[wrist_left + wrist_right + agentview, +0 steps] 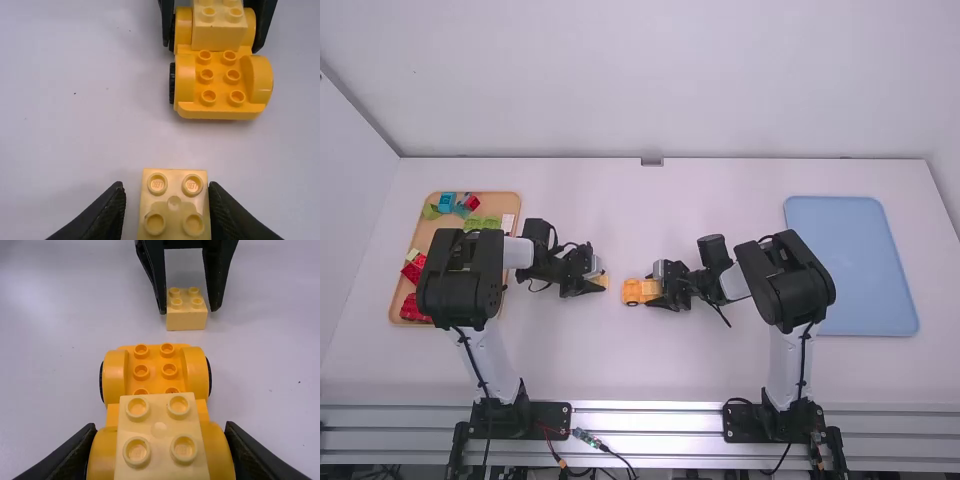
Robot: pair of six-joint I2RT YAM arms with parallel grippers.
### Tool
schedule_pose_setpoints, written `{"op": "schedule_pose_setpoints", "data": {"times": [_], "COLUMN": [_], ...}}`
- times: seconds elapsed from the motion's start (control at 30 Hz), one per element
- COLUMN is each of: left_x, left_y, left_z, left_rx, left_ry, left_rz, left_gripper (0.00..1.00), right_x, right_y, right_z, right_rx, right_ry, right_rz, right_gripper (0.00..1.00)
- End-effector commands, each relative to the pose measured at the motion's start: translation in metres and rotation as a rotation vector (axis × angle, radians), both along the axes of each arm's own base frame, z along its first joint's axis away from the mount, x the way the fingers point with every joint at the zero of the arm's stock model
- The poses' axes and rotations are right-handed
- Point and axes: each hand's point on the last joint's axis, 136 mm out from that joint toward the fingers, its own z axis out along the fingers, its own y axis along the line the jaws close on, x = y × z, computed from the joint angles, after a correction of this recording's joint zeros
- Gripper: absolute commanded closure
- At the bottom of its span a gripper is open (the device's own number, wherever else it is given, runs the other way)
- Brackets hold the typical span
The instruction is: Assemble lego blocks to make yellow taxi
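High view, 12 o'clock = away from the bases. Left gripper (pixel 597 284) sits near table middle, on the 9 o'clock side, at the loose yellow block (pixel 602 282). Right gripper (pixel 661 291) at 3 o'clock from there, on the orange chassis (pixel 632 291). Wooden tray (pixel 498 205) out at 9 o'clock, left arm crossing over it. Inside: blue block (pixel 447 201) around its 12, white piece (pixel 508 222) around 2, green blocks (pixel 483 224) around 1, red blocks (pixel 411 270) around 12 and 7 to 9. Blue tray (pixel 855 265) out at 3 o'clock, right arm partly over its near-center edge.

Left wrist view: left gripper's fingers are parted, straddling the loose block, not clamped. Visible gap on the block's 12 o'clock side; 6 o'clock side close, contact can't be told. Block flat on table, studs up. Chassis just past it at 3 o'clock, apart from it, with bare studs on the end facing the block. Mounted yellow block (pixel 218 30) sits upright on the chassis, toward its 3 o'clock end.

Right wrist view: right gripper's fingers are grasping the chassis by both sides at its 3 o'clock end, mounted block between them. Chassis level, black wheels (pixel 209 376) at the sides, loose block apart from it at 9 o'clock, between the parted left fingers.
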Motion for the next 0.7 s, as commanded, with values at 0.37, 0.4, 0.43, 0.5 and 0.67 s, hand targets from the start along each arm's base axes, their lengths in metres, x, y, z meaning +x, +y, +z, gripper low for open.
{"op": "schedule_pose_setpoints", "data": {"times": [0.37, 0.4, 0.43, 0.5, 0.67], "left_x": [-0.005, -0.004, -0.003, -0.001, 0.003], "left_y": [-0.003, -0.003, -0.003, -0.003, -0.005], "left_z": [-0.002, -0.001, 0.001, 0.004, 0.021], "left_rx": [-0.02, -0.021, -0.021, -0.022, -0.03], "left_ry": [0.01, 0.008, 0.014, 0.022, 0.099], "left_rz": [-0.007, -0.007, -0.005, -0.005, -0.013], "left_gripper": [0.96, 0.96, 0.98, 0.98, 0.98], "right_x": [0.001, 0.001, 0.001, 0.001, 0.001], "right_y": [-0.001, -0.001, -0.001, -0.001, -0.001], "right_z": [-0.008, -0.008, -0.008, -0.008, -0.007], "right_rx": [-0.019, -0.019, -0.019, -0.019, -0.018], "right_ry": [0.021, 0.021, 0.021, 0.021, 0.016], "right_rz": [-0.014, -0.014, -0.014, -0.014, -0.014], "right_gripper": [0.42, 0.42, 0.42, 0.42, 0.42]}}
